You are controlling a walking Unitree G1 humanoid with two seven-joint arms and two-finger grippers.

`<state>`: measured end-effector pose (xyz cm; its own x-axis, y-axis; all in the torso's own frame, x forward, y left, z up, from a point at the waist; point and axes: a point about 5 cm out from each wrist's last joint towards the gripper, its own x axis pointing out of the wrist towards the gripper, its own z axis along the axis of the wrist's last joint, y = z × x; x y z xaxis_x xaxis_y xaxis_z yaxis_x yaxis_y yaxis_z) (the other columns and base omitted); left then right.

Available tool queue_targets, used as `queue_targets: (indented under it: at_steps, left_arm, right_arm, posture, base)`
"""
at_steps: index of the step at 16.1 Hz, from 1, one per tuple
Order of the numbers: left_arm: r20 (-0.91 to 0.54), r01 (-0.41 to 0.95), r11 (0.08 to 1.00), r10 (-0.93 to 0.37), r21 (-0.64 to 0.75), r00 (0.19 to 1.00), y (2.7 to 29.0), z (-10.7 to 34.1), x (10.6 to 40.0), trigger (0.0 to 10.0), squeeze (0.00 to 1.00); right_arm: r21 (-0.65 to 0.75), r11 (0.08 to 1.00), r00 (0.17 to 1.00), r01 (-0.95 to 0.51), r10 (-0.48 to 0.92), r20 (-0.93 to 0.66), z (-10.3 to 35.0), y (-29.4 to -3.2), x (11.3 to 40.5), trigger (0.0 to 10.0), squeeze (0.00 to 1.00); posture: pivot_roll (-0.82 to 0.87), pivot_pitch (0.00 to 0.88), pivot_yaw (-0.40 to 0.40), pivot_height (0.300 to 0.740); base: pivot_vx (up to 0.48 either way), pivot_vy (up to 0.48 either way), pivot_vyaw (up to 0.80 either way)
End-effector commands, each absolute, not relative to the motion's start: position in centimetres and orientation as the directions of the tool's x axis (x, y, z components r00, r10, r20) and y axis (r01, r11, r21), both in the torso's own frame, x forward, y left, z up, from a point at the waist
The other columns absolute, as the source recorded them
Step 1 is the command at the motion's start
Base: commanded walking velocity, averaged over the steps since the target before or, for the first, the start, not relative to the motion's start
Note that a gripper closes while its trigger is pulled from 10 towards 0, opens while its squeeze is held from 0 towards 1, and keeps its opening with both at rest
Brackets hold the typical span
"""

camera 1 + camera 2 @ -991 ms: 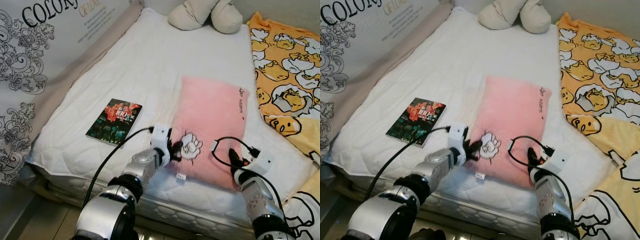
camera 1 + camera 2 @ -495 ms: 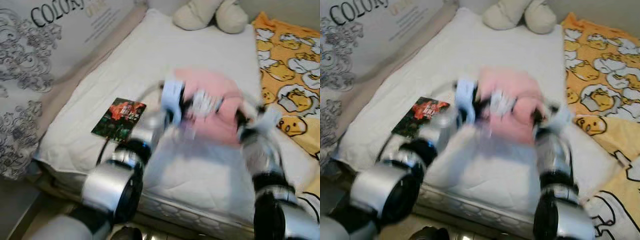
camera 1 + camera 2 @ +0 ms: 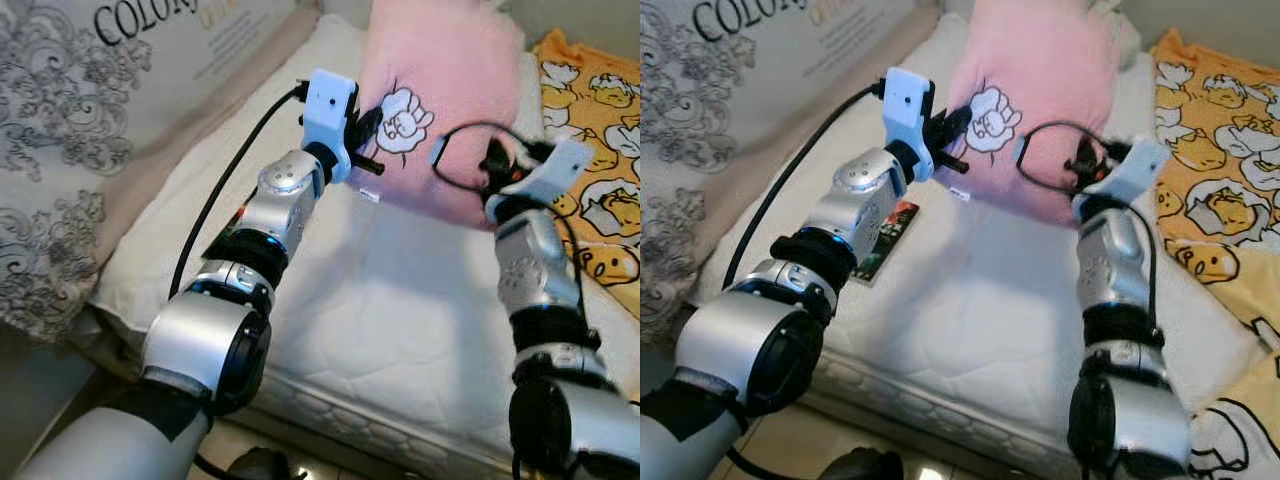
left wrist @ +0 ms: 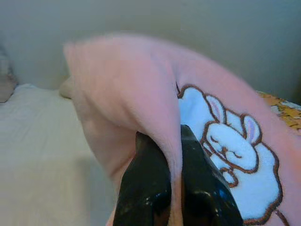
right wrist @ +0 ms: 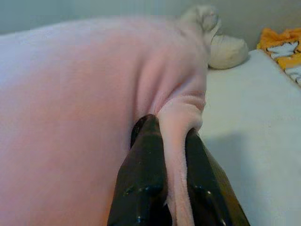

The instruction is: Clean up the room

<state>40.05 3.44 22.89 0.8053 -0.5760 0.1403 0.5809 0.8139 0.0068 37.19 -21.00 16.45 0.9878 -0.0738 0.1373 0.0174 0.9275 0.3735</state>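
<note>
Pink pillow (image 3: 440, 90) with a white rabbit patch (image 4: 225, 150), held up above the white mattress (image 3: 400, 330), clear of its surface. Left tool (image 4: 175, 179) clamped on a fold of the pillow's edge beside the patch; right tool (image 5: 171, 174) clamped on a pinched ridge of the opposite edge. A book (image 3: 888, 240) lies on the mattress, partly hidden by the left arm. Yellow cartoon-print blanket (image 3: 600, 110) along the bed's right side; cream plush (image 5: 225, 44) at the far end
</note>
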Motion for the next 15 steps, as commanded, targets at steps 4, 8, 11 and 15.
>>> queue_targets:
  at_steps: [4,8,11,15]
  left_arm:
    - [0.16,0.527,0.85,-0.52,-0.007,0.839,4.6,22.5,40.2,10.0,0.0]
    - [0.135,0.527,0.85,-0.522,0.005,0.842,4.0,21.8,40.0,10.0,0.0]
    - [0.125,0.538,0.843,-0.534,0.006,0.836,3.5,21.6,39.9,10.0,0.0]
    - [0.123,0.543,0.84,-0.539,-0.005,0.834,2.8,21.6,39.7,10.0,0.0]
  right_arm:
    - [0.276,0.961,0.983,-0.023,-0.029,0.183,16.4,-20.0,36.6,0.0,0.0]
    - [0.269,0.963,0.981,-0.022,-0.032,0.194,16.2,-20.5,36.0,0.0,0.0]
    - [0.266,0.964,0.98,-0.021,-0.033,0.196,16.1,-20.7,35.7,0.0,0.0]
    - [0.233,0.972,0.977,-0.04,-0.011,0.212,16.3,-20.8,35.5,0.0,0.0]
  posture:
    - [-0.02,0.0,0.013,0.74]
    - [-0.05,0.0,0.029,0.74]
    - [-0.07,0.0,0.038,0.74]
    - [-0.09,0.0,0.055,0.74]
  base:
    - [0.0,0.48,0.0]
    - [0.0,0.472,0.0]
    - [0.0,0.472,0.0]
    - [0.0,0.472,0.0]
